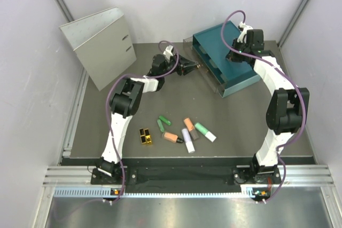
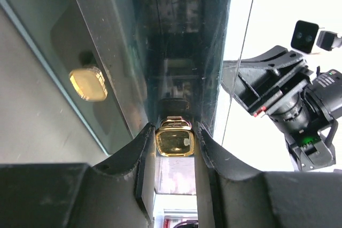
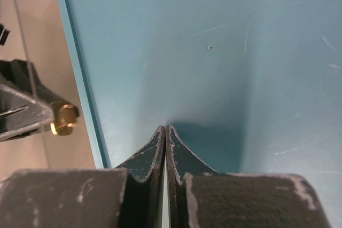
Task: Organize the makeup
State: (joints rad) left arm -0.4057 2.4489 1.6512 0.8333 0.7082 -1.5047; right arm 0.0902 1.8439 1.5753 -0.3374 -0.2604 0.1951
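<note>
The makeup lies on the mat at the front: a gold-and-black block [image 1: 145, 136], green tubes [image 1: 164, 119], a peach-orange tube [image 1: 172, 138], a white-lilac tube [image 1: 187, 140], an orange-capped tube [image 1: 191, 128] and a green tube with a white cap [image 1: 205, 132]. My left gripper [image 1: 195, 67] is far from them, at the teal drawer box [image 1: 243, 76]. In the left wrist view it [image 2: 173, 132] is shut on a gold drawer knob [image 2: 174, 142]. My right gripper [image 1: 233, 56] is shut and empty, and its tips [image 3: 165, 130] rest on the box's teal top [image 3: 224, 52].
A second gold knob [image 2: 88, 84] shows to the left behind clear plastic. The teal box holds the clear plastic drawers at back right. A grey drawer cabinet stands at back left. White walls enclose the mat.
</note>
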